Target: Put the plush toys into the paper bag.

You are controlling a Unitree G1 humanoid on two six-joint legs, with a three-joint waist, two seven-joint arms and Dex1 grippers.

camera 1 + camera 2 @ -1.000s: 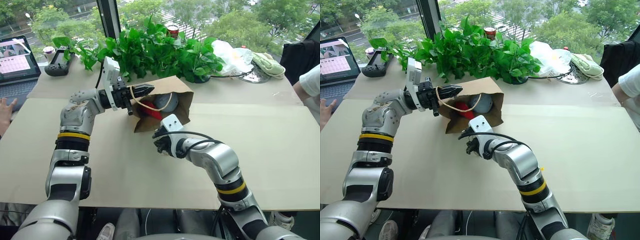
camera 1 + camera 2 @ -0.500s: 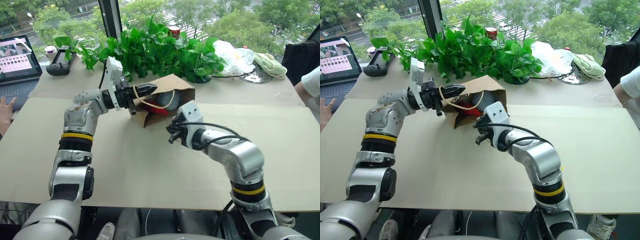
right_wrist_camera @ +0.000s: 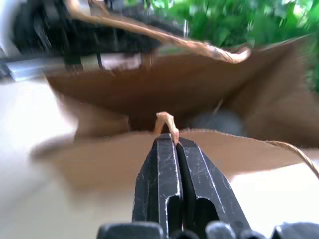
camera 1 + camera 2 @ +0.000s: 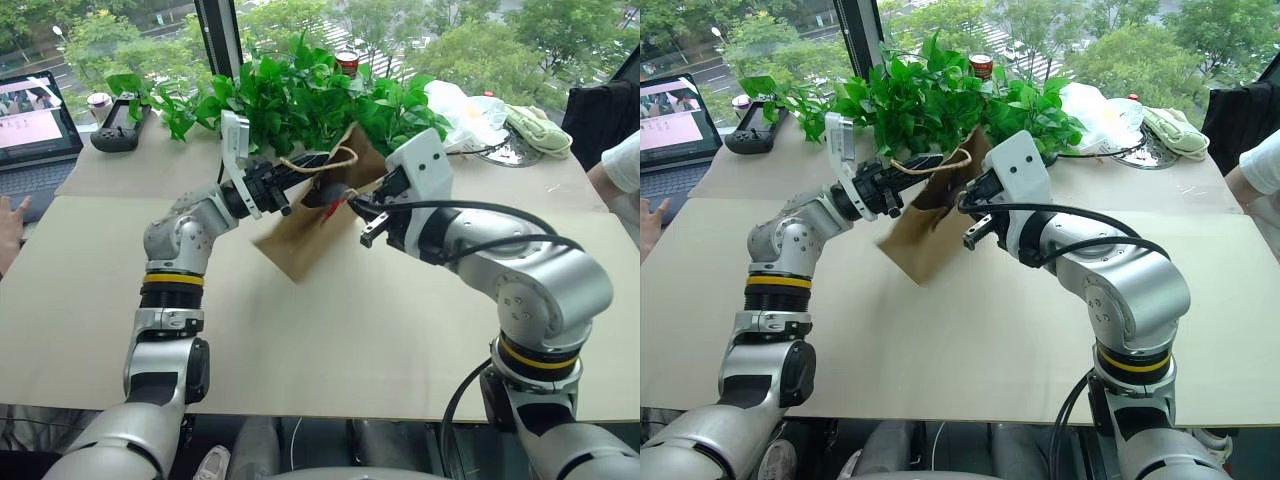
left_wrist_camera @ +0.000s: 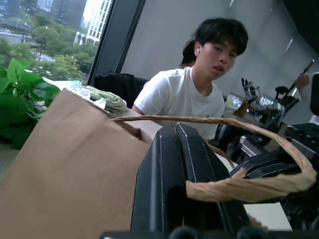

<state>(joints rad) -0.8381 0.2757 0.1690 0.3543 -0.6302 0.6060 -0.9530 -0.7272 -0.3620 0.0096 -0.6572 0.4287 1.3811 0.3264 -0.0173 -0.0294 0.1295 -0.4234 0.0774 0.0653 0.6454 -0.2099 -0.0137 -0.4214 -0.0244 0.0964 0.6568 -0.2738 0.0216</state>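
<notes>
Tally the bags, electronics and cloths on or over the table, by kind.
Bags: 2 (paper bag, white plastic bag)
Electronics: 2 (laptop, handheld controller)
Cloths: 1 (pale green cloth)
Total: 5

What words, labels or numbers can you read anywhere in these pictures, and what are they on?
None can be read.
Laptop screen: a pink page, its text too small to read.
Red can behind the plants: label too small to read.
Paper bag: plain brown, no print.
</notes>
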